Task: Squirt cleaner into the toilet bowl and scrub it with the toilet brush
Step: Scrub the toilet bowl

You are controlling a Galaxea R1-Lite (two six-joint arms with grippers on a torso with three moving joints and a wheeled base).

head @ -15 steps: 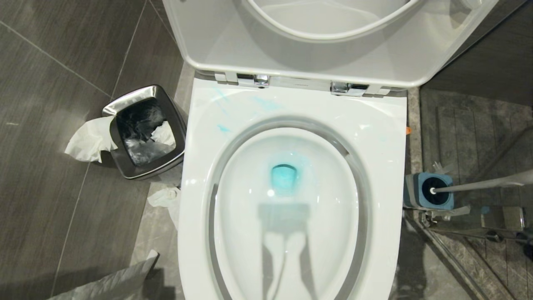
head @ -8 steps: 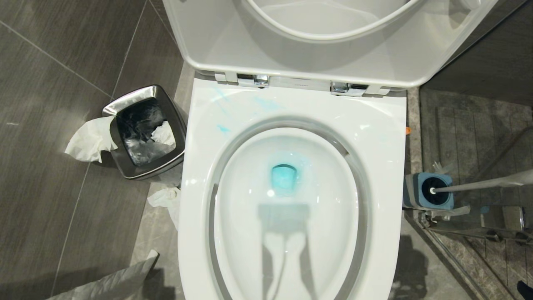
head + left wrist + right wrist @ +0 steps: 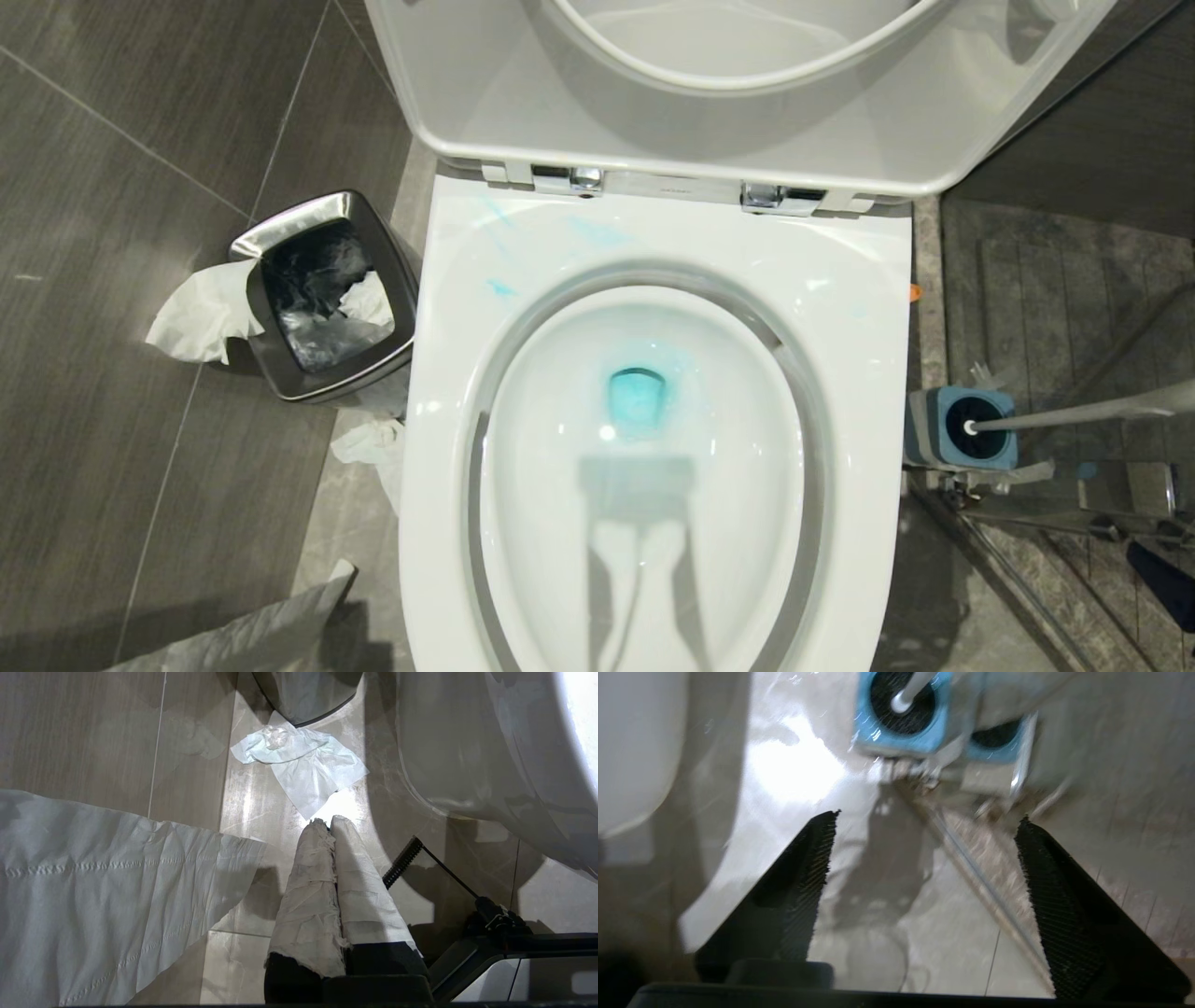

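Since a second ago a dark part of the right arm has been coming into the head view low at the right edge, on the brush side of the toilet bowl (image 3: 653, 485), while the toilet brush (image 3: 1074, 415) and everything else are lying where they were. The right gripper (image 3: 924, 826) is hovering over the floor beside the bowl's outer wall, its two black fingers (image 3: 803, 886) spread wide apart with nothing between them, pointing toward the blue-and-grey holder (image 3: 901, 714). The brush is standing in that holder just to the right of the bowl, its slim white handle leaning away from the bowl toward the shower area, the rounded end sitting in the holder's dark round opening. The bowl is showing glossy white with its seat and lid (image 3: 738, 84) raised, turquoise cleaner pooling in the water at its centre and faint blue smears streaking the rim near the hinges. The left gripper (image 3: 331, 822) is hanging low to the left of the bowl, its paper-wrapped fingers (image 3: 308, 891) pressed together on nothing, above a crumpled tissue (image 3: 303, 765) on the floor. A steel bin (image 3: 322, 299) stuffed with paper is standing left of the bowl.
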